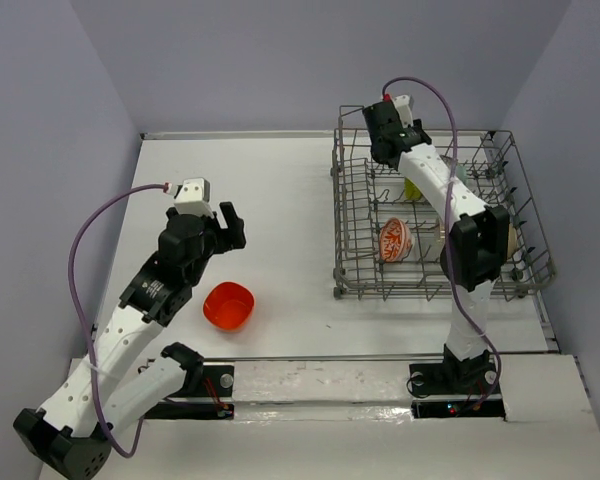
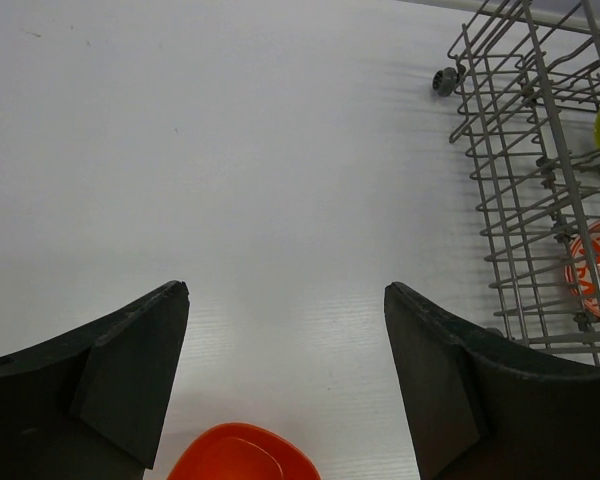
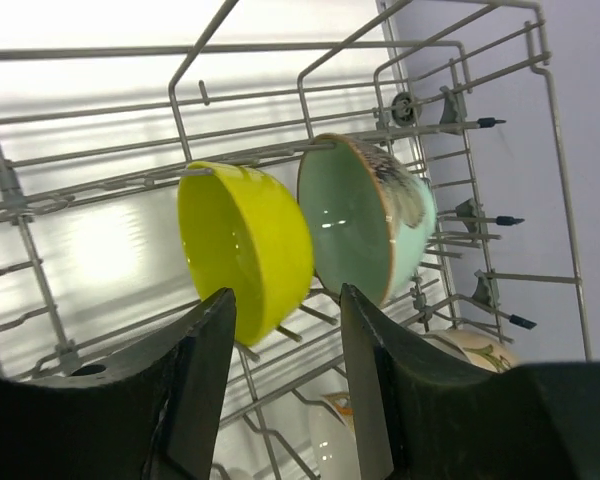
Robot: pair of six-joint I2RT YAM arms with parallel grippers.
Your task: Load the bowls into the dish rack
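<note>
The rounded-square orange-red bowl [image 1: 229,305] sits on the white table, left of the grey wire dish rack [image 1: 338,200]. My left gripper [image 1: 225,225] is open and empty, above and beyond it. In the left wrist view the bowl [image 2: 242,455] shows just below the gap of the gripper [image 2: 287,290]. My right gripper [image 1: 385,150] is open inside the rack's far left part. In the right wrist view the gripper [image 3: 285,295] is close under a lime-yellow bowl [image 3: 245,245] standing on edge beside a pale teal bowl [image 3: 355,220]. A white bowl with red patterning [image 1: 394,241] stands in the rack.
A cream bowl [image 3: 470,345] lies lower in the rack [image 3: 280,48]. The rack's corner with a small wheel [image 2: 444,80] is at the upper right of the left wrist view. Grey walls enclose the table on three sides.
</note>
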